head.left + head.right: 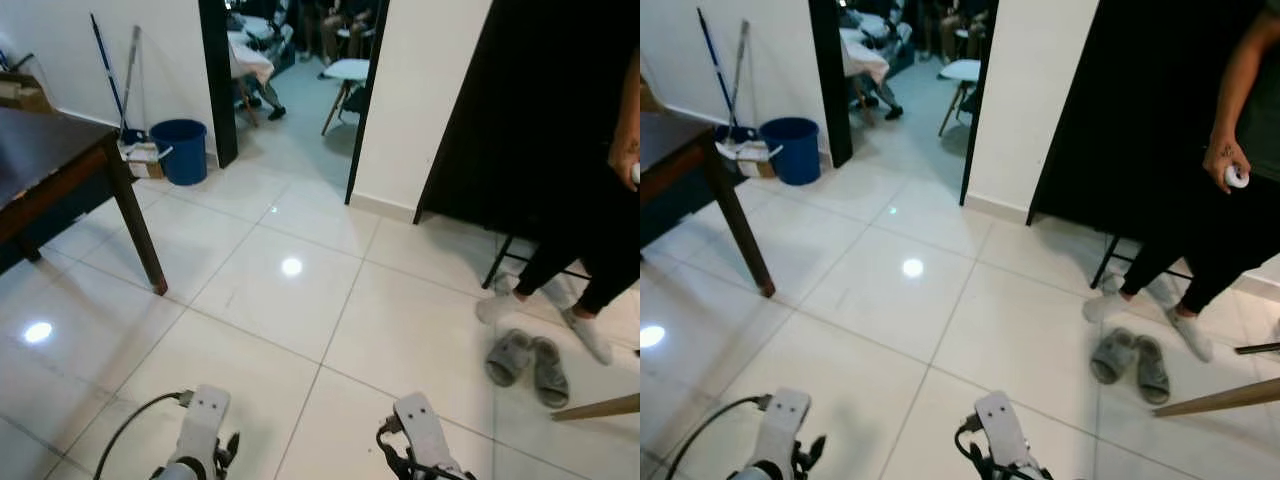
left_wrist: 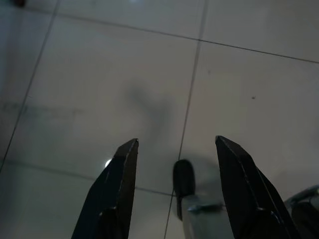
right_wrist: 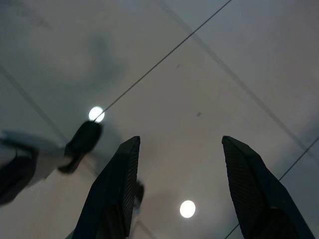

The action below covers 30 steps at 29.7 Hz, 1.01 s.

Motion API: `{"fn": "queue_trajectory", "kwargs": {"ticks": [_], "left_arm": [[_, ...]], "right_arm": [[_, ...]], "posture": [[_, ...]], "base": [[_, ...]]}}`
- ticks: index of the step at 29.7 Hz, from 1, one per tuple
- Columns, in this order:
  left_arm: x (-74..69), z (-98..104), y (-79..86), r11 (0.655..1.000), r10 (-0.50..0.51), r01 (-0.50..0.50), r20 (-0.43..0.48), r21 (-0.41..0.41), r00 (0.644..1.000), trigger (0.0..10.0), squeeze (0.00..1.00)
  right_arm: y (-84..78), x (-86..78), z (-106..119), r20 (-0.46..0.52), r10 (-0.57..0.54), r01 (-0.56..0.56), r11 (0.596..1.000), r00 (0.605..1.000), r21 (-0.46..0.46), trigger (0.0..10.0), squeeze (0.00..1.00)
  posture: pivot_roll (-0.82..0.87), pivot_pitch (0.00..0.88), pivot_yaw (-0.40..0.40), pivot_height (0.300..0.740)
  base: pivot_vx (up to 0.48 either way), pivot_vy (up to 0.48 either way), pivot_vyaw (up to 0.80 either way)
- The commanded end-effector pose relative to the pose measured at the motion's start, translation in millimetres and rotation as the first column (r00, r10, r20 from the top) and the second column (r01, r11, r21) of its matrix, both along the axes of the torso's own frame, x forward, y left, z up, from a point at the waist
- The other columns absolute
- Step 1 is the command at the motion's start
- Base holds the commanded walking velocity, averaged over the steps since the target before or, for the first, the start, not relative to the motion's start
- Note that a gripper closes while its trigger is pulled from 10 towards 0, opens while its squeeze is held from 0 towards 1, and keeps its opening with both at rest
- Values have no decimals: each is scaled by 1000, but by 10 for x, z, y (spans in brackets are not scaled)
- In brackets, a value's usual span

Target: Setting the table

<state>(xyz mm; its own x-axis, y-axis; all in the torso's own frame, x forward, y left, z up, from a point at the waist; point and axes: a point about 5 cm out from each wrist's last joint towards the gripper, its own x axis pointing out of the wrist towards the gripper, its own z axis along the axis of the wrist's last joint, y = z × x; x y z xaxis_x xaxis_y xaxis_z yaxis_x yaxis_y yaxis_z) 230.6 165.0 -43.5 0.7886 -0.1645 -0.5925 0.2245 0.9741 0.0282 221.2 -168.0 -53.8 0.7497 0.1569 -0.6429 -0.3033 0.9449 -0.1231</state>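
A dark wooden table [image 1: 45, 165] stands at the left, only its corner and one leg in view. Both my arms hang low over the white tiled floor [image 1: 300, 290]; the left arm [image 1: 200, 430] and right arm [image 1: 425, 435] show at the bottom edge. In the left wrist view my left gripper [image 2: 174, 149] is open, nothing between its fingers, pointing at the floor. My right gripper [image 3: 179, 147] is open too and holds nothing above the tiles.
A person [image 1: 1230, 170] in dark clothes stands at the right, holding a small white object [image 1: 1236, 177]. Grey slippers [image 1: 528, 362] lie on the floor near them. A blue bucket [image 1: 182, 150] and a mop [image 1: 108, 75] stand by the far wall. An open doorway [image 1: 290, 70] leads to chairs.
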Motion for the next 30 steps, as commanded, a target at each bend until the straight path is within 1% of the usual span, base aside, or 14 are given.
{"fn": "queue_trajectory", "kwargs": {"ticks": [1, 6, 8, 11, 13, 15, 16, 19, 20, 21, 24, 25, 27, 30], "left_arm": [[-57, -50, -25, 1000, -14, 14, -27, 2, 1000, 10000, 0], [-27, -19, -2, 1000, -4, 4, 1, 18, 1000, 10000, 0], [40, 49, 37, 999, 17, -18, 43, 27, 999, 10000, 0], [262, 317, 102, 997, 72, -71, 164, -13, 984, 10000, 0], [314, 394, 112, 997, 78, -76, 197, -19, 977, 10000, 0], [474, 670, 120, 994, 103, -90, 299, -58, 949, 10000, 0], [587, 918, 111, 992, 118, -90, 379, -91, 918, 10000, 0], [614, 987, 108, 991, 121, -88, 400, -99, 909, 10000, 0], [660, 1119, 86, 991, 121, -80, 440, -112, 890, 10000, 0], [660, 1119, 86, 991, 121, -80, 440, -112, 890, 10000, 0], [740, 1458, 6, 991, 110, -51, 538, -124, 836, 10000, 0], [762, 1631, -45, 993, 96, -35, 590, -113, 802, 10000, 0], [766, 1672, -58, 993, 92, -32, 602, -110, 793, 10000, 0], [777, 1876, -110, 993, 94, -25, 655, -115, 750, 10000, 0]], "right_arm": [[-34, -52, -37, -23, -10, 10, 1000, 1000, -10, 10000, 0], [-38, -25, -8, 9, 12, -11, 999, 1000, -39, 10000, 0], [-38, 36, 54, 57, 44, -40, 997, 997, -69, 10000, 0], [-24, 280, 326, 202, 15, -13, 1000, 979, -10, 10000, 0], [-18, 341, 410, 242, 6, -8, 1000, 970, 7, 10000, 0], [16, 543, 741, 371, -34, 8, 997, 928, 71, 10000, 0], [42, 690, 1067, 475, -82, 20, 991, 876, 135, 10000, 0], [50, 726, 1160, 502, -96, 21, 988, 860, 152, 10000, 0], [71, 787, 1342, 553, -119, 21, 983, 825, 181, 10000, 0], [71, 787, 1342, 553, -119, 21, 983, 825, 181, 10000, 0], [153, 893, 1835, 673, -197, 2, 960, 713, 279, 10000, 0], [220, 911, 2103, 722, -254, -30, 934, 644, 356, 10000, 0], [239, 910, 2168, 732, -268, -42, 926, 627, 375, 10000, 0], [348, 862, 2443, 765, -315, -119, 885, 562, 451, 10000, 0]], "posture": [[-65, 0, 12, 740], [-64, 0, 15, 740], [-68, 0, 21, 740], [-70, 0, 25, 740], [-71, 0, 28, 740], [-73, 0, 34, 740], [-73, 0, 38, 740], [-73, 0, 38, 740], [-74, 0, 43, 740], [-74, 0, 43, 740], [-77, 0, 52, 740], [-76, 0, 53, 740], [-76, 0, 53, 740], [-76, 0, 54, 740]], "base": [[0, 0, 725], [0, 0, 723], [0, 0, 725], [0, 0, 725], [0, 0, 725], [0, 0, 725], [0, 0, 725], [0, 0, 725], [0, 0, 725], [0, 0, 725], [0, 0, 725], [0, 0, 725], [0, 0, 725], [0, 0, 721]]}}
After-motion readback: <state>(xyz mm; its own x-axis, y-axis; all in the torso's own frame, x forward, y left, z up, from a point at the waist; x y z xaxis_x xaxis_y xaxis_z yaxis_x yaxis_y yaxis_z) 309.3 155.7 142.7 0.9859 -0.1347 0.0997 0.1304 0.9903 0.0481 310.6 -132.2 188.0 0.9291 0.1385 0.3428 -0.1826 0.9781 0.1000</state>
